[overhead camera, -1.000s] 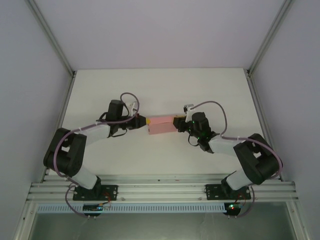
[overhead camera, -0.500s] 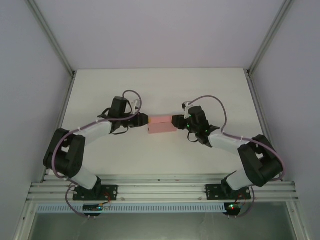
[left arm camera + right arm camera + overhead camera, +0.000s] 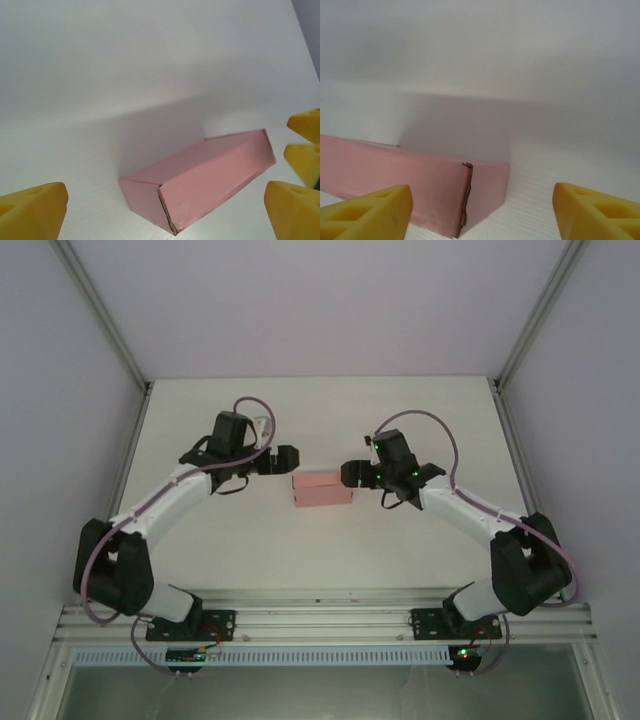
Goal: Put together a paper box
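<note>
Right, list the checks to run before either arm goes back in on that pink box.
1. Paper box folded into a closed shape, lying flat on the table: ok.
2. Left gripper jaws open, not touching the box: ok.
3. Right gripper jaws open, not touching the box: ok.
4. End seam fully tucked: cannot tell. Its edge looks ragged in the right wrist view.
5. Box lined up between both sets of jaws for a fresh grip: ok, both wrist views show it ahead between the fingertips.
6. Underside closed: cannot tell, it is hidden.
</note>
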`<action>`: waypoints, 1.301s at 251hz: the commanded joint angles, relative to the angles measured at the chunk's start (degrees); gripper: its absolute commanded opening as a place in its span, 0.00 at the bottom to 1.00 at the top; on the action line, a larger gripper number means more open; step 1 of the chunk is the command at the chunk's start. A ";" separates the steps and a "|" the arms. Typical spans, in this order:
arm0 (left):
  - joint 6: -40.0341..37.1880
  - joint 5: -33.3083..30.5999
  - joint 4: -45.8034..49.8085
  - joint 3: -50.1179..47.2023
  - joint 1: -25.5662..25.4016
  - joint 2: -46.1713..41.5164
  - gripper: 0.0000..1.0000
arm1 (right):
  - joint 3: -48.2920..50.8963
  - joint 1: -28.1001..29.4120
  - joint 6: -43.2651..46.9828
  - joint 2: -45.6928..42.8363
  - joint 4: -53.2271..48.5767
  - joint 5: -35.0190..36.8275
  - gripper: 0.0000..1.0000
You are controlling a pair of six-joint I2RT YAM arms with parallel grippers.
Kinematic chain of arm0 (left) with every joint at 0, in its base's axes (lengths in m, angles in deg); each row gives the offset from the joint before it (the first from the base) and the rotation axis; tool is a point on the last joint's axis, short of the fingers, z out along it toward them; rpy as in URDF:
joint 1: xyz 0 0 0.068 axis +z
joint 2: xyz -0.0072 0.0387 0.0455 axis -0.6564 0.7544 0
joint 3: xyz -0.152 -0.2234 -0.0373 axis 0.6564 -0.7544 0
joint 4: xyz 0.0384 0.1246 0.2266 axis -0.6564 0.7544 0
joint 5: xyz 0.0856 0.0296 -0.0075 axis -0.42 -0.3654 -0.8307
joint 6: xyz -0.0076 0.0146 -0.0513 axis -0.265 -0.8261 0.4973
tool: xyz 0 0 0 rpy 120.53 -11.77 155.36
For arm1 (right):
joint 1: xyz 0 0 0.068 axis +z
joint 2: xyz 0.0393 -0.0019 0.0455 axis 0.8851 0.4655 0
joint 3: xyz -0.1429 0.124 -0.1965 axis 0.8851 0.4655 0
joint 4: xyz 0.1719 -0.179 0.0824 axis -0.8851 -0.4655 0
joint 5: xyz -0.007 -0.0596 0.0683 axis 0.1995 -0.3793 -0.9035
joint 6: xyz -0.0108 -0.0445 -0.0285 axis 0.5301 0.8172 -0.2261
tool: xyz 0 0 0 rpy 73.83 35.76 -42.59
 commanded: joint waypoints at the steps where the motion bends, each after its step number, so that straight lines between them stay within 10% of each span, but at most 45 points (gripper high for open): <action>1: -1.18 -9.98 5.15 0.11 0.95 -5.63 1.00 | -2.58 -0.51 3.89 -3.46 -3.96 -1.42 0.93; 37: -0.21 -19.52 4.92 -7.79 3.47 -13.11 1.00 | -4.93 -1.02 14.73 -5.18 -5.26 -5.29 0.99; 114: 3.03 -18.20 -0.78 -22.57 8.24 -24.39 1.00 | -16.86 1.98 67.73 1.06 -26.04 -22.13 0.99; 163: 2.33 -18.71 0.25 -23.46 8.50 -24.96 1.00 | -29.80 4.86 82.24 12.08 -40.12 -19.65 0.99; 326: 2.33 -19.30 0.97 -25.22 8.68 -27.55 0.99 | -46.61 10.66 82.64 38.43 -42.30 -7.41 0.88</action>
